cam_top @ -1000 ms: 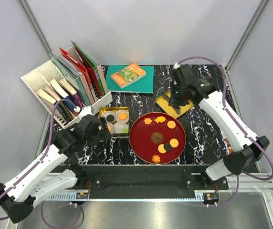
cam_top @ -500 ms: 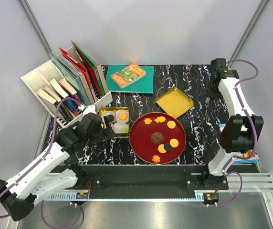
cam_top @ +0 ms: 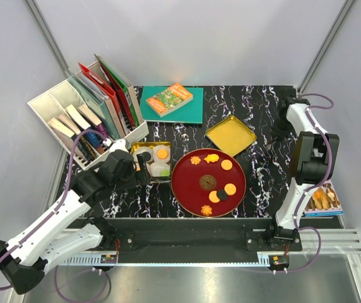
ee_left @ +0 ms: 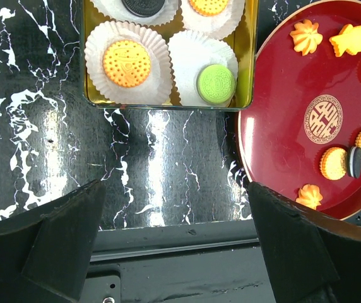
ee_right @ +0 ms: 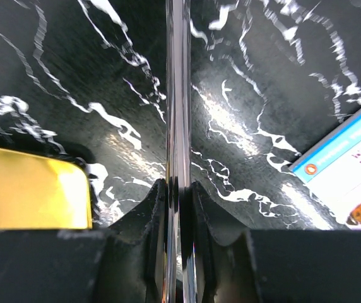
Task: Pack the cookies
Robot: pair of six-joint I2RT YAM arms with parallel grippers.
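Observation:
Cookies lie on the red plate [cam_top: 182,189]: several orange rounds, flower shapes and a dark one [cam_top: 222,194]. The plate also shows in the left wrist view [ee_left: 281,145], with cookies [ee_left: 334,163]. More cookies sit in white paper cups in the gold tin [cam_top: 134,147]: two orange ones [ee_left: 126,64], a green one [ee_left: 216,83] and a dark one [ee_left: 142,6]. My left gripper [cam_top: 144,169] is open and empty, hovering just in front of the tin [ee_left: 174,189]. My right gripper [cam_top: 280,127] is at the far right, shut on a thin shiny metal strip [ee_right: 178,95] seen edge-on.
The gold lid [cam_top: 230,135] lies behind the plate, left of the right gripper [ee_right: 29,189]. A green book [cam_top: 171,103] lies at the back. A white file rack [cam_top: 86,120] stands at the back left. A picture book [cam_top: 322,199] lies at the right edge.
My right arm has swung from over the gold lid to the far right and folded up. The picture book has come into sight. The left gripper has shifted slightly right.

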